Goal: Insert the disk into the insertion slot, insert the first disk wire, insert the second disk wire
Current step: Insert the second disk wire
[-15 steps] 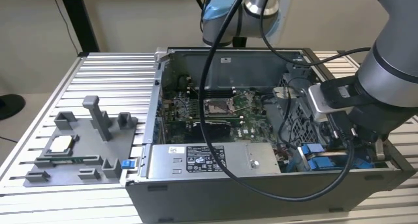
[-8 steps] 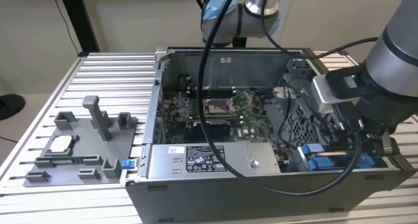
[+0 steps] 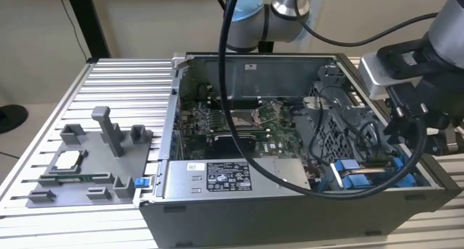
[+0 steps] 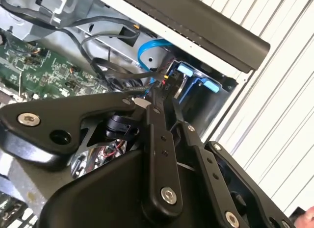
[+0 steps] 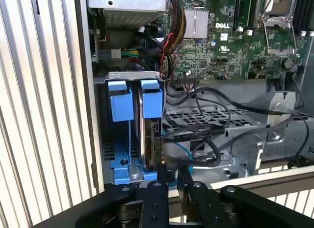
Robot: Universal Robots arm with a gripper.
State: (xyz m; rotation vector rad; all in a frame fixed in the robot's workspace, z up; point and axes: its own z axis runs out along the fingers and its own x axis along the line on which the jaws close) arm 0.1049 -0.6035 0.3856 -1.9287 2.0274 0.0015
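The disk (image 5: 145,132) stands on edge in the insertion slot (image 5: 128,162) of the grey perforated drive cage (image 5: 206,121), its blue carrier end (image 5: 151,97) beside another blue tray (image 5: 120,100). In the exterior view the disk (image 3: 360,179) sits low at the case's front right corner. My gripper (image 5: 171,175) hangs right over the disk's rear edge, with its fingers (image 4: 158,135) on either side of a black disk wire plug (image 4: 166,85) with thin red and black leads. A blue wire (image 4: 147,47) loops beside the plug. In the exterior view the gripper (image 3: 403,151) is partly hidden by a thick black cable.
The open computer case (image 3: 290,216) lies on a ribbed aluminium table (image 3: 116,80). The motherboard (image 3: 232,124) and the power supply (image 3: 228,178) fill its middle. A thick black cable (image 3: 236,86) hangs across the case. On the exterior view's left is a grey fixture plate (image 3: 94,162).
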